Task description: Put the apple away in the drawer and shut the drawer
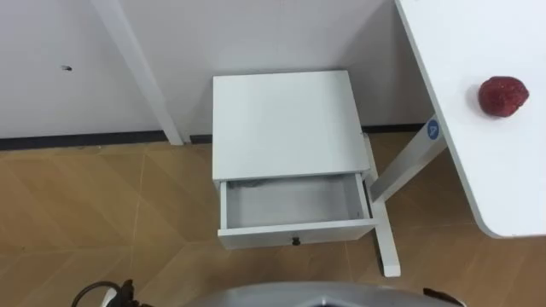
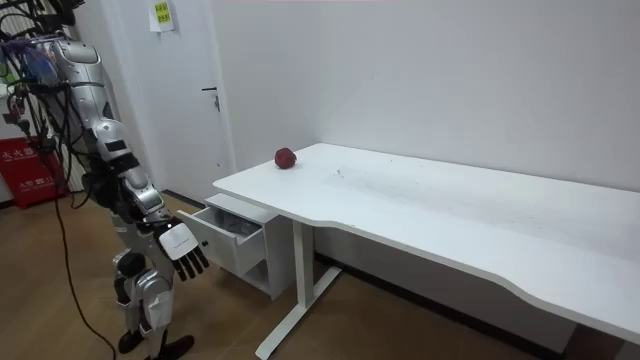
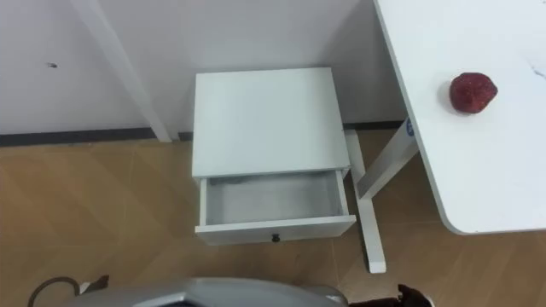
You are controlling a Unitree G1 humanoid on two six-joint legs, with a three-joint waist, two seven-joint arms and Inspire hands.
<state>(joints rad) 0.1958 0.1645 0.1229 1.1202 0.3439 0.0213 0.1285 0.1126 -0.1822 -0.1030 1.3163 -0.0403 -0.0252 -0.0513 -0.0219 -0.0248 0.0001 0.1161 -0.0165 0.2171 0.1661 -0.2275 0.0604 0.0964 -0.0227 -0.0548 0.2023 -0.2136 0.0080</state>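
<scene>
Your right hand (image 2: 183,250) hangs released, holding nothing; the left hand (image 1: 122,295), at 7 o'clock, I cannot tell. The apple (image 1: 502,95) sits on the worktop (image 1: 503,170) at 2 o'clock, drawer (image 1: 290,205) open. Probably firm, smooth, prone to roll: wrap its middle.

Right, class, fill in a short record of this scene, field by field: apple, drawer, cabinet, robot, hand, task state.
apple: on the white table, near its end, untouched
drawer: pulled open, nothing inside
cabinet: white, against the wall, beside the table's leg
robot: stands on the wood floor, facing the drawer front
right hand: open, held low, holding nothing, short of the drawer
task state: apple not yet in drawer
</scene>
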